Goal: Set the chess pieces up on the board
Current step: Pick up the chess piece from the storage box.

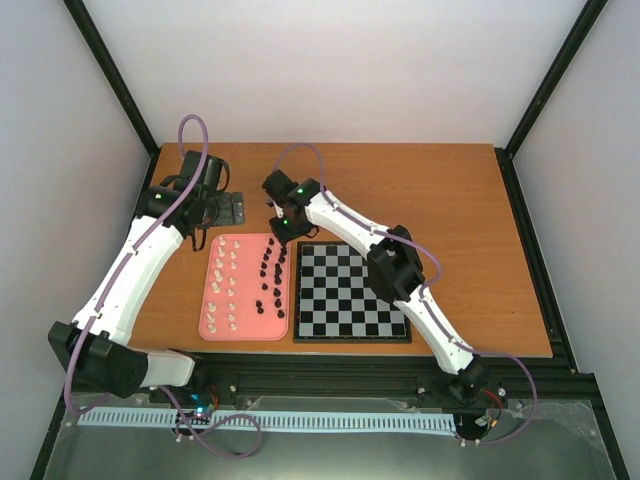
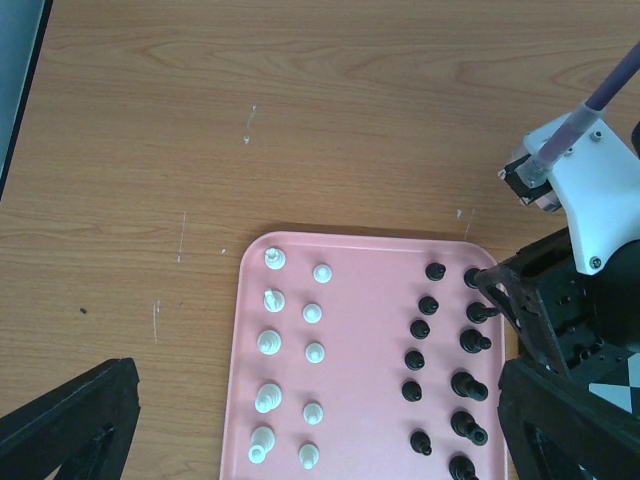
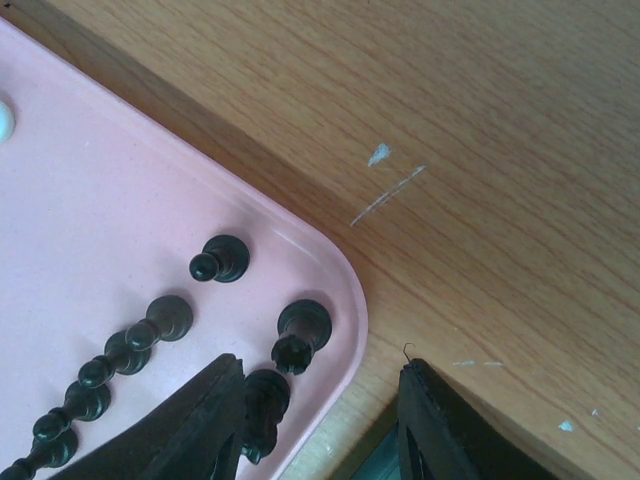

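On pink tray (image 2: 365, 360), black, white chess pieces (image 2: 470, 385)

From my screen I see a wooden table (image 1: 470, 210) with a warm orange-brown grain, boxed in by plain white walls (image 1: 340, 60) at the back and on both sides. Black posts (image 1: 112, 75) run up the corners where the walls meet. The light is soft and even. Close up, pale scratches (image 3: 388, 193) mark the wood. A dark metal rail (image 1: 340, 380) lines the near edge.
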